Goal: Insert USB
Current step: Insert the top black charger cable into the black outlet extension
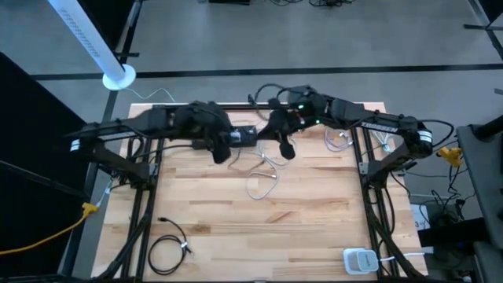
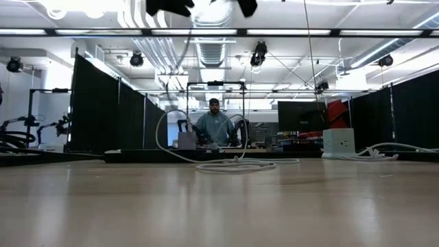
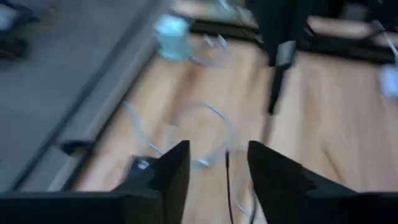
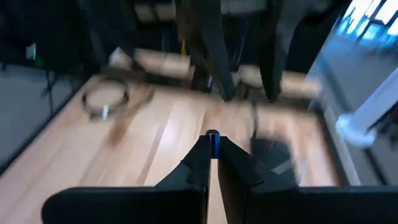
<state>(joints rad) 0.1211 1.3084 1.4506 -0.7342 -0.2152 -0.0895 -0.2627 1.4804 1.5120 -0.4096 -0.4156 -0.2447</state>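
A small plug with a blue tip (image 4: 213,144) is pinched between the closed fingers of the right gripper (image 4: 213,152), its end standing just proud of the tips. In the overhead view that gripper (image 1: 285,145) hangs above the far middle of the counter (image 1: 314,228), at about 12 o'clock from the counter's centre, with the left gripper (image 1: 222,149) close by at its 9 o'clock.

The left gripper's fingers (image 3: 176,165) are parted with a clear gap between them, and nothing can be seen held there. Below them a white cable (image 1: 263,179) lies in loose loops on the counter, at roughly 6 o'clock from both grippers. A dark block (image 1: 244,135) shows between the two arms; whether it carries the socket cannot be told.

The plug is judged light, rigid and small — easily twisted in the grip if pushed off-axis, and its metal shell is likely slippery. It is best held on the flat sides of its body, behind the tip, so the tip stays free. Any trailing cable is soft and springy and may tug the plug sideways — a square, slow approach would be called for.
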